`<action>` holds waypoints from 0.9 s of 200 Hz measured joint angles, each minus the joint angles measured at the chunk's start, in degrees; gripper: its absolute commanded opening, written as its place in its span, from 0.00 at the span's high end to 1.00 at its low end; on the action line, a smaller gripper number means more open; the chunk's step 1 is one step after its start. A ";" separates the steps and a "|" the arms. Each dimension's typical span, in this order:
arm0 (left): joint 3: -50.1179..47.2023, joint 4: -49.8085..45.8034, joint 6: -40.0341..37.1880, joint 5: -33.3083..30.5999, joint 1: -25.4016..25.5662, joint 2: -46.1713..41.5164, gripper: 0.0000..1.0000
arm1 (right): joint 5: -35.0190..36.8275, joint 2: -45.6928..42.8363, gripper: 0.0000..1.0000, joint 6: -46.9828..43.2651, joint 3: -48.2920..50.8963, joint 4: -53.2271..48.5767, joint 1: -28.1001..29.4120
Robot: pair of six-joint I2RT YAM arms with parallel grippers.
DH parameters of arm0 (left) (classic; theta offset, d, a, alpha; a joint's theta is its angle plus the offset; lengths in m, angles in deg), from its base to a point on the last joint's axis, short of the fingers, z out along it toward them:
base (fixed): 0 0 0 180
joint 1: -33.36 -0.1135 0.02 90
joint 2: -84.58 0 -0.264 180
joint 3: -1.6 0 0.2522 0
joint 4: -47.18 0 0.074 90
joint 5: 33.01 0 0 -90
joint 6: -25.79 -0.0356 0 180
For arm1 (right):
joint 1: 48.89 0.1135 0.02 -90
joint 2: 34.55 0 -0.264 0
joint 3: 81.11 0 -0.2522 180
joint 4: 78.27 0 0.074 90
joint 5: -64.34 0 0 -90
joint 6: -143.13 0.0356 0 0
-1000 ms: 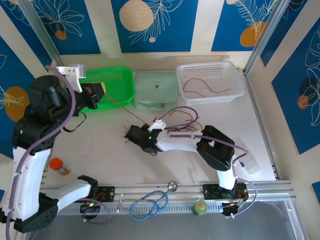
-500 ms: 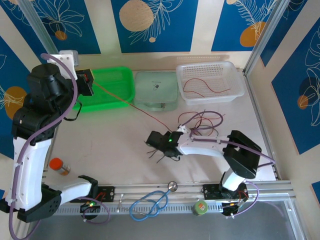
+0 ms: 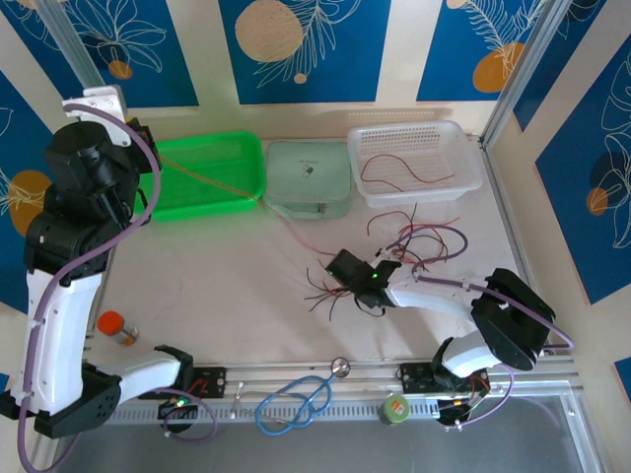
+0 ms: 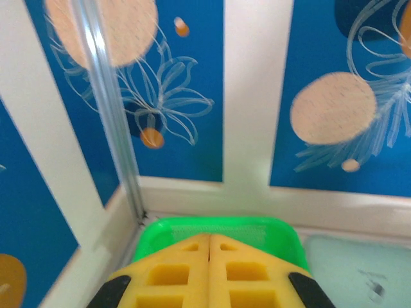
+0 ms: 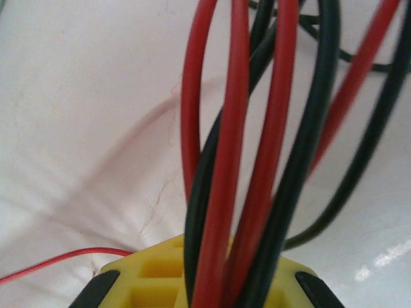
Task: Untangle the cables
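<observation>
I have right fingers (image 5: 154,269) clamped on cables (image 5: 231,160) | left fingers (image 4: 192,273) pinching red strand (image 3: 227,187), I judge | strand runs diagonally between them

Left hand (image 4: 209,240) pulled back left, right hand (image 3: 333,274) dragged cables (image 5: 228,160) rightward

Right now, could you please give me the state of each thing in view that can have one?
Left jaws, shut on the thin red wire.
Thin red wire, slack above the green plastic tray.
Right jaws, shut on the bunch of red and black wires.
White mesh basket, holding a loose red wire.
</observation>
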 measured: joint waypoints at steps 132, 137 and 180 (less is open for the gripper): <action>-1.90 16.15 -7.48 -1.33 0.00 -1.79 1.00 | -14.32 9.92 0.94 -12.13 -5.88 10.88 -0.20; -1.70 15.47 -6.69 -0.11 0.00 -1.75 1.00 | -14.86 10.47 0.92 -12.87 -6.75 11.17 0.09; 0.52 9.07 0.52 13.29 0.00 -1.84 1.00 | -19.50 12.11 0.57 -23.89 -14.47 12.59 2.29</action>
